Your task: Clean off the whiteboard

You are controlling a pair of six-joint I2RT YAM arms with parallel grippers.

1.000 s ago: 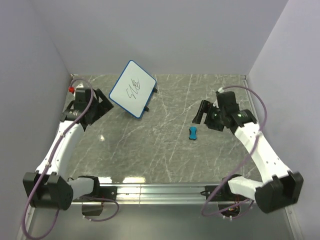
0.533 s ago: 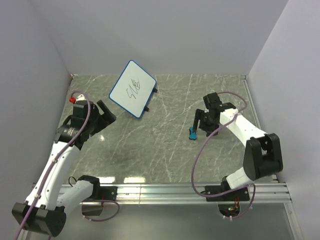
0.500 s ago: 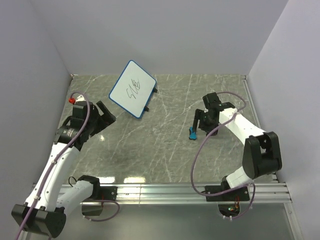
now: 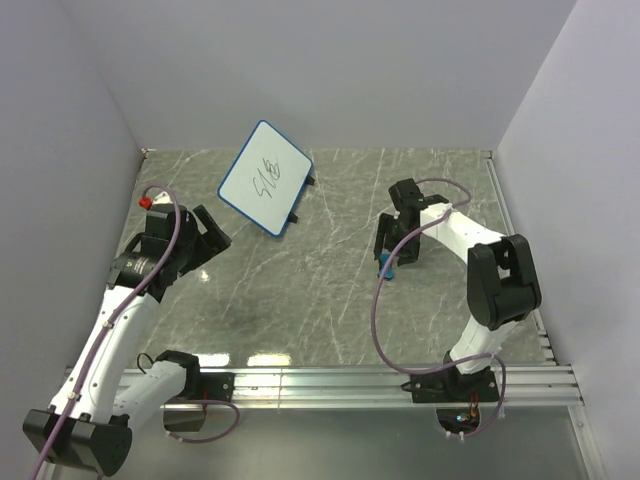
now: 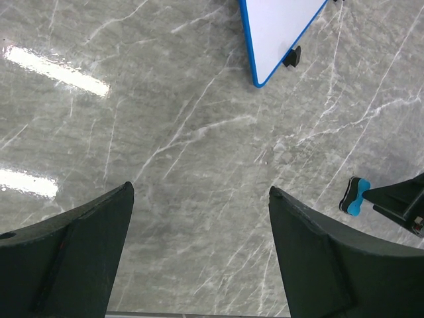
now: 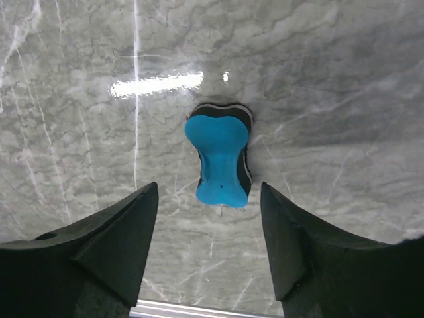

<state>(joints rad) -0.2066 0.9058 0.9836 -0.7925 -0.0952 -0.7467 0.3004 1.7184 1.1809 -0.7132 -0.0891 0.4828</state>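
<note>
- small white rectangular whiteboard with a blue rim point(image 4: 266, 178) sits at the far left of the grey marble tabletop point(image 4: 320, 310), turned at an angle, black scribble on its face
- left wrist view catches only its near corner and one little black foot point(image 5: 292, 55)
- left gripper point(image 4: 205, 232) is spread wide with nothing between the fingers, near the board's near side but not touching it
- right gripper point(image 6: 207, 189) is also released, fingers either side of the tiny blue bow-shaped eraser point(image 6: 220, 161), not pinching it
- eraser lies flat on the marble right of centre, well apart from the whiteboard
</note>
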